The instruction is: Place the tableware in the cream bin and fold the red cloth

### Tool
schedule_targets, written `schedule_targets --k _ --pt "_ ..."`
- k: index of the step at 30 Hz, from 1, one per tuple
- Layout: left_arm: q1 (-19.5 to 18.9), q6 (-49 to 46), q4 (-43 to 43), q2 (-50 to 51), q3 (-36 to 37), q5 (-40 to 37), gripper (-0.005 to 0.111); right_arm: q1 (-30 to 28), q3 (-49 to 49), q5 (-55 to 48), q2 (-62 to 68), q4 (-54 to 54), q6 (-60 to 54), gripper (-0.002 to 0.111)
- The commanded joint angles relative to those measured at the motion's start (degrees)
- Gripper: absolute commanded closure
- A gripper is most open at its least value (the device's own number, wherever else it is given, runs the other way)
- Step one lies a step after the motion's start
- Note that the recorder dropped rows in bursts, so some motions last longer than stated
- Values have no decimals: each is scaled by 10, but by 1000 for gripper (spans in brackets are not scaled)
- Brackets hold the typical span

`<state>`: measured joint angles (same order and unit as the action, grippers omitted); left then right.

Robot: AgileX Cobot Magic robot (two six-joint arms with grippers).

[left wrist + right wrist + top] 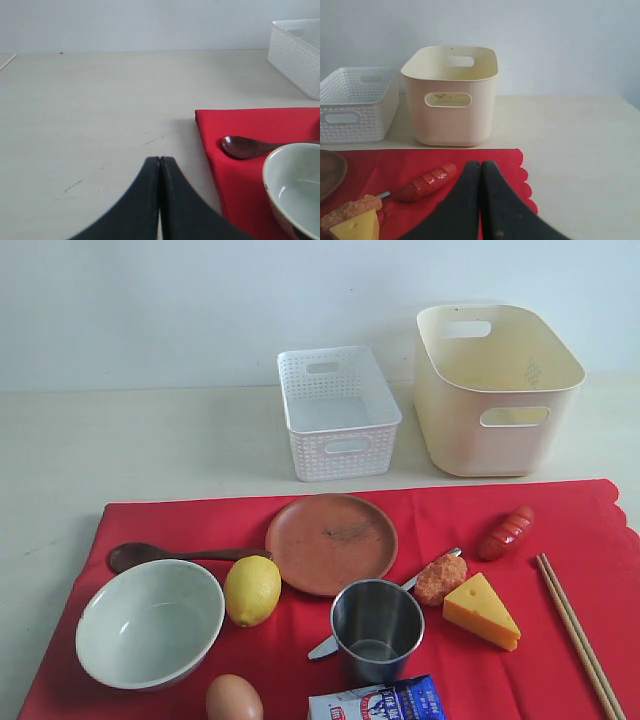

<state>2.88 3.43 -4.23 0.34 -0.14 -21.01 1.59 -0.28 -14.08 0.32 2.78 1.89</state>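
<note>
- The left claw (159,163) is pressed together, over the bare table (90,110) just beside a corner of the cloth (450,515).
- The right claw (480,166) is pressed together too, over the cloth's wavy edge.
- The cloth lies spread out flat.
- On it sit the bowl (150,622), spoon (150,556), plate (331,543), cup (377,628), knife (323,648) and chopsticks (578,632).
- The knife lies partly behind the cup.
- The bin (480,445) stands behind the cloth, next to the basket (340,455).
</note>
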Motion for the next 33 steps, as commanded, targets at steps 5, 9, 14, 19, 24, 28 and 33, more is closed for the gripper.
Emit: schedule_targets --k 5,9,14,19,24,28,33 --pt "-1 0 -1 -3 1 5 107 -3 3 5 48 1 -2 108" --pt "-1 0 -1 -3 1 5 107 -3 3 3 76 1 -2 108" --pt "-1 0 -1 -3 1 5 107 -3 -16 3 121 1 -2 108" --pt "-1 0 -1 -3 1 5 107 -3 -74 3 179 1 -2 108" --pt "-1 0 -1 -3 1 5 107 -3 -135 3 231 1 -2 108" --pt "-1 0 -1 -3 1 5 107 -3 -181 4 271 1 -2 108" --pt "-1 0 -1 -3 1 5 107 -3 -231 5 312 1 -2 108"
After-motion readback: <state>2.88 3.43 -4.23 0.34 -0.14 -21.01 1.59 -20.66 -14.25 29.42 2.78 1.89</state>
